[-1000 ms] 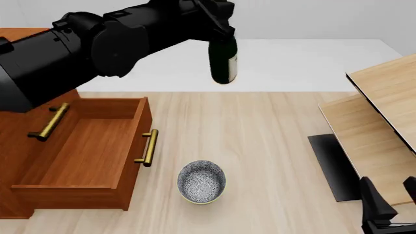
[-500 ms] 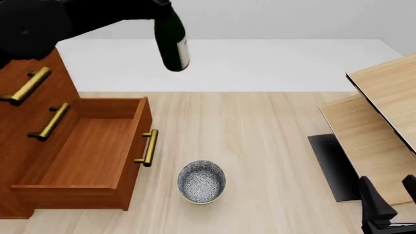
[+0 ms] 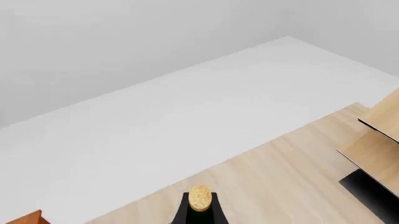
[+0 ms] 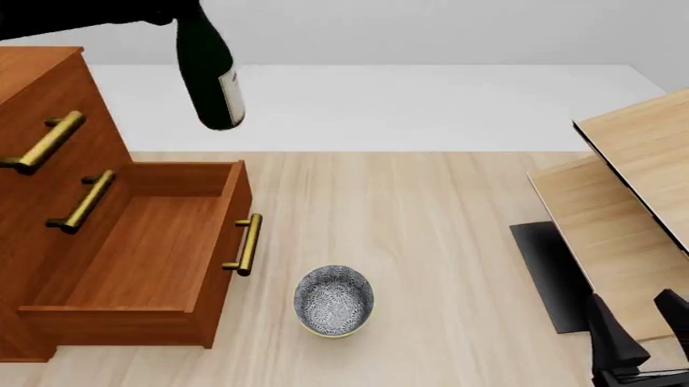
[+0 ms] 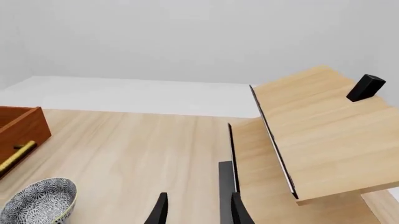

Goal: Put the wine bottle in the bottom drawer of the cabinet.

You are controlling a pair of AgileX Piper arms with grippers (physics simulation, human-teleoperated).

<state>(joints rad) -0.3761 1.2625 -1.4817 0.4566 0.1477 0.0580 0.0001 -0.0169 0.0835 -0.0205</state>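
Front view, nearest first: the right tool [image 4: 640,334] sits low at the near right corner, its two dark fingers [image 4: 606,339] standing apart with nothing between them. In the right wrist view the same two fingertips [image 5: 160,210] show a clear gap over the pale-wood surface [image 5: 137,149].

A little farther in, near the middle of the surface [image 4: 431,242], rests a round bowl [image 4: 335,300] with a grey-white pattern. It stands just to the right of the bottom drawer [image 4: 140,250], apart from it. The drawer is pulled out from the cabinet [image 4: 43,145], its reddish-brown box open at the top and nothing visible inside. A brass bar handle [image 4: 245,243] runs along its front. Above and behind it, two upper drawer fronts carry like brass handles [image 4: 43,143] and are closed.

On the right side lies light pale-wood furniture [image 4: 630,210], made of slanted flat panels, with a dark flat panel [image 4: 551,274] beside it on the surface.

Farthest and highest, the wine bottle [image 4: 211,76] hangs in the air, dark green, base down and slightly tilted, its pale label [image 4: 231,98] near the base. It is above the far end of the open drawer and beside the cabinet's top, touching neither. The left arm holds it by the neck at the top edge; the left tool itself is partly in sight there. The left wrist view shows the bottle's tan top between the two dark fingers, so the grip can be seen directly.
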